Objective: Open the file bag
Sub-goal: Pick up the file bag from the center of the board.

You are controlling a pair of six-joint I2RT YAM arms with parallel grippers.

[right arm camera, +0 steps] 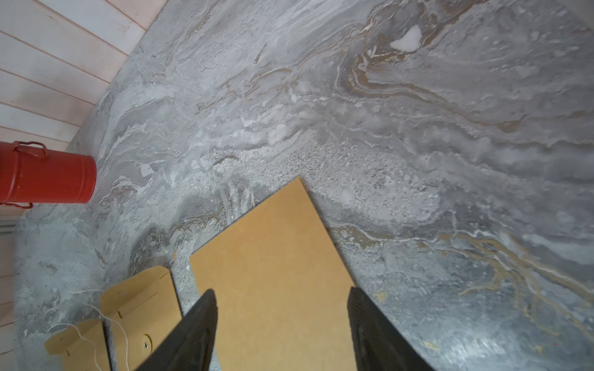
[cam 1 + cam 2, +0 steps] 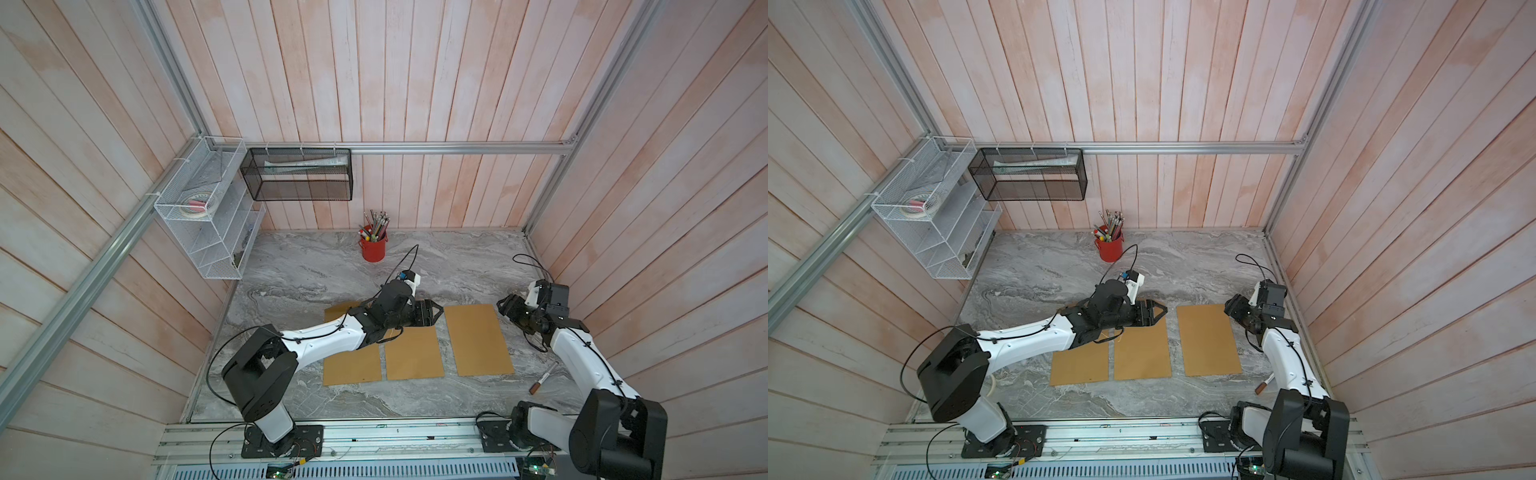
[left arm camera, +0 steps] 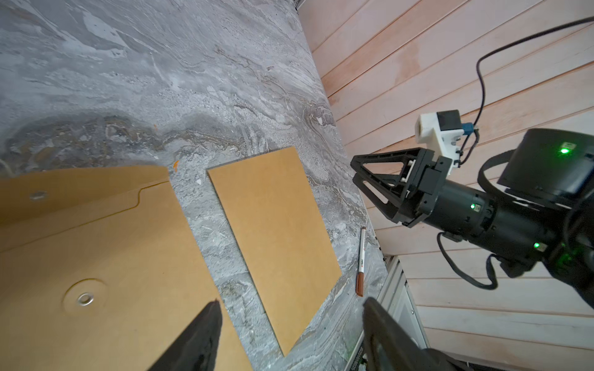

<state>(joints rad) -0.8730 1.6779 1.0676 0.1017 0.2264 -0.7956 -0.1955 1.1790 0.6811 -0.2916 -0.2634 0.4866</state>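
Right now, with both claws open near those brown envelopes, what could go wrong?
1. Loose white string trails beside the middle file bag; the open left gripper close by could snag it.
2. The right file bag shows only a plain face, no flap or button, so the open right gripper may find nothing to pull.
3. A marker lies beside the right arm and could get knocked.

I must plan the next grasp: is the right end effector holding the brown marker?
No, the marker lies on the table beside a file bag, apart from the empty right end effector.
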